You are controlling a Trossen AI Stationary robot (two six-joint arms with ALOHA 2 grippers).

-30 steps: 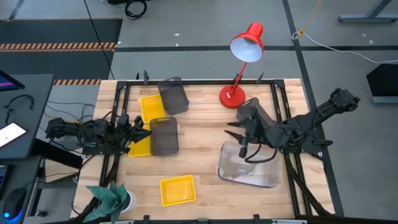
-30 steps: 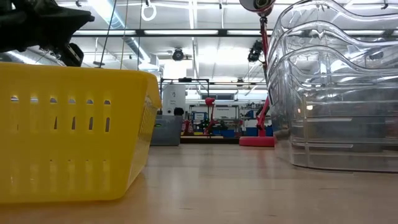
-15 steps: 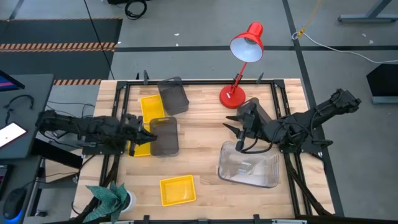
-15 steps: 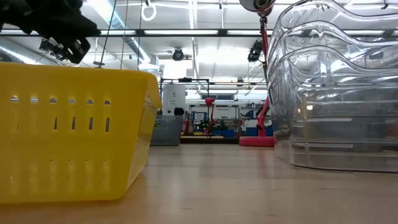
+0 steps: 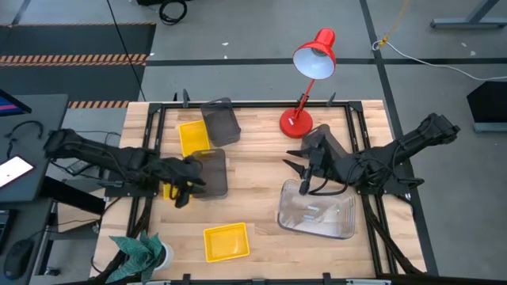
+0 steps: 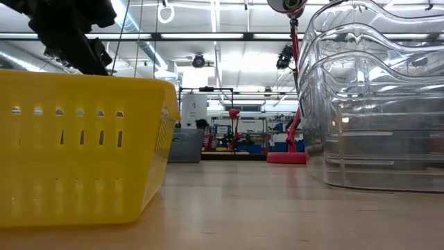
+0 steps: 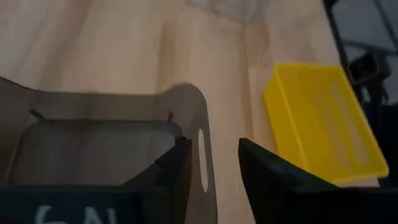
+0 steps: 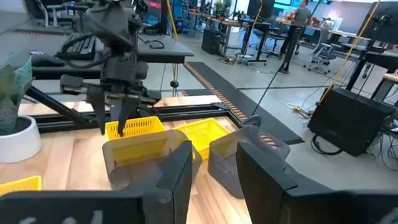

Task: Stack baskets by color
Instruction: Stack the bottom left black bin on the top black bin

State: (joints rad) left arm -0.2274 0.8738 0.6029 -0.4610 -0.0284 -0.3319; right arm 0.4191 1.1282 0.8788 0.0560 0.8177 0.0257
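Landmark: red desk lamp [image 5: 310, 75], standing at the far edge of the table [image 5: 261, 170], head raised above its round base.
Dark grey baskets: one [image 5: 220, 122] sits left of the lamp at the far edge; a second [image 5: 210, 172] lies nearer the front than that one, further from the lamp.
Yellow baskets: one [image 5: 194, 137] lies just beside the far grey basket, on the side away from the lamp; another [image 5: 177, 188] shows partly under the left arm, against the second grey basket; a third [image 5: 226, 241] stands alone at the front edge, well apart from the lamp.
Clear baskets: a nested stack [image 5: 317, 210] in front of the lamp, toward the table's near side.
Other things: a potted green plant [image 5: 139, 249] at the front left corner, far from the lamp.
In the way: the left arm covers much of the yellow basket beside the second grey one.
Low view only: the front yellow basket [image 6: 83, 149] fills the left, the clear stack [image 6: 378, 104] the right, with the lamp's base [image 6: 286, 157] small between them.
Right wrist view only: the left arm pointing down at a yellow basket [image 8: 134, 127], two grey baskets nearer; a person far off in the room.
Left gripper [image 5: 184, 192]: at the near left corner of the second grey basket; in its wrist view the fingers [image 7: 267, 177] stand parted astride that basket's wall [image 7: 198, 149], clamping nothing.
Right gripper [image 5: 305, 170]: between the lamp and the clear stack, fingers [image 8: 261, 171] apart, holding nothing.
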